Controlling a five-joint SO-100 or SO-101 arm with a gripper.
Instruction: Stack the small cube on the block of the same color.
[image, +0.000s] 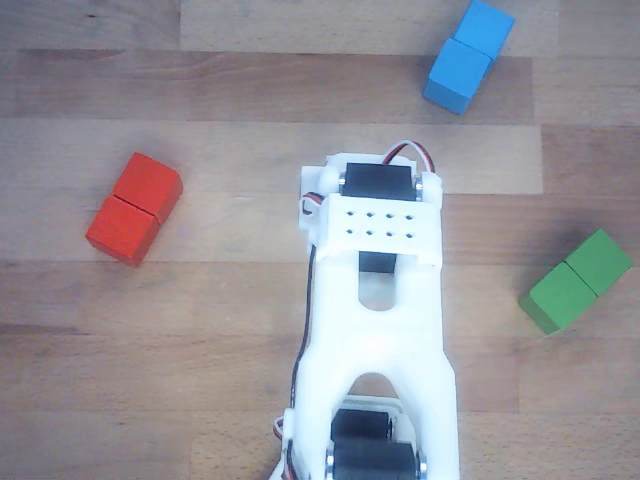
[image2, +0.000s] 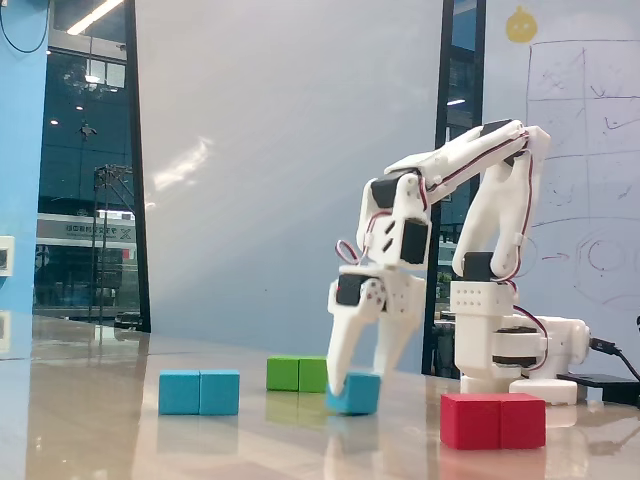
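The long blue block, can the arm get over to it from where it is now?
Probably yes. The blue block lies alone on the table, with bare surface between it and the gripper, which is down at the small cube. The green block and red block sit off that path.

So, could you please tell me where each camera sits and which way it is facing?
Other view: above the wooden table, looking straight down; shows the white arm's links, tool hidden.
Fixed view: near tabletop height, facing the arm side-on; shows the whole arm, its tool around the small light-blue cube.
Shared: the long light-blue two-cube block, red block, green block.
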